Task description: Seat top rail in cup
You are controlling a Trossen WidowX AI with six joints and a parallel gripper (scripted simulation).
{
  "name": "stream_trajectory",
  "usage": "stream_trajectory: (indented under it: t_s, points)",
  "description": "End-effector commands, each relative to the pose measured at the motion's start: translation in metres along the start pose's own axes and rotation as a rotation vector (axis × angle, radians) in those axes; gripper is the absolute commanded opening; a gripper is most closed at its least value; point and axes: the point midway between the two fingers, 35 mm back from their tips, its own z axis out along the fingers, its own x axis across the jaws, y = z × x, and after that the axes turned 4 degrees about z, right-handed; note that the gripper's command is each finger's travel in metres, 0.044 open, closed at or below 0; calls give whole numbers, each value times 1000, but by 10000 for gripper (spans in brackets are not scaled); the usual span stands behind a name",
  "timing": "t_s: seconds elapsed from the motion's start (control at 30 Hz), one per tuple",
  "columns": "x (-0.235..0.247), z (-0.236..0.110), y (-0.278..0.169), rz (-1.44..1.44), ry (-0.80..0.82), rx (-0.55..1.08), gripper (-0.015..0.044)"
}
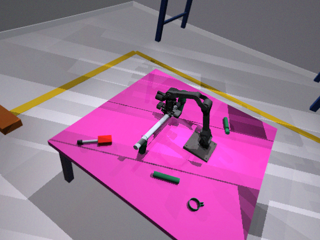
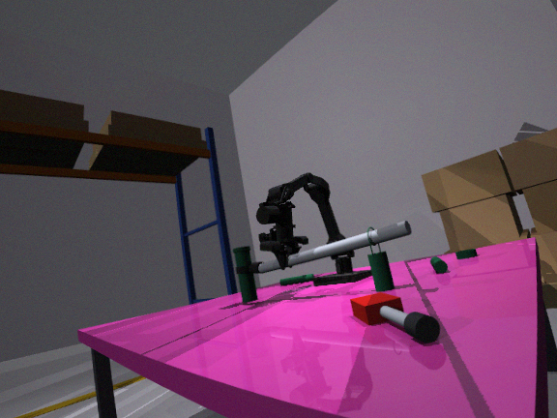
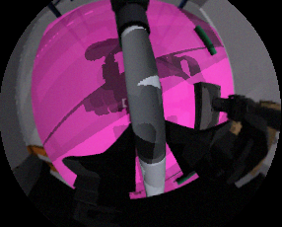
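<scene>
Pink tabletop (image 1: 222, 205): glossy, crossed by dark shadow lines, carrying the arm's base plate and every loose part.

Arm (image 1: 204, 105): black, rising from its base plate near the tabletop's middle and arching over toward the big post.

Rail (image 2: 338, 247): pale grey tube, held off the surface and tilted — in the exterior view its free end stands high at the right and its cut end low at the left, beside the big post.

Jaws (image 2: 285, 253): closed on the rail near its cut end; the wrist view shows the rail (image 3: 144, 113) running straight up between the dark fingers.

Big post (image 2: 246, 273): dark green, upright, with a dark band around it about a third of the way down from its top. The rail's cut end meets a dark cup-like piece (image 3: 132, 16) against the post; how deep it sits cannot be told.

Small post (image 2: 380, 271): dark green, upright, its thin wire loop (image 2: 371, 239) ringing the rail near the high end.

Green cylinder (image 1: 166, 177): lying flat near the front edge, well apart from the rail.

Second green cylinder (image 1: 226, 125): lying beyond the base plate.

Mallet (image 2: 394, 315): red block head, grey shaft, black end — lying flat.

Green ring clamp (image 1: 194, 204): flat, near the front corner.
</scene>
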Motion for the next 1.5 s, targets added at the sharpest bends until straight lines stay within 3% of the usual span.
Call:
stream_trajectory:
  t_s: [0.0,1.47]
  points:
    - [0,0,0,0,1,0,0]
    - [0,-5,4,1,1,-12,0]
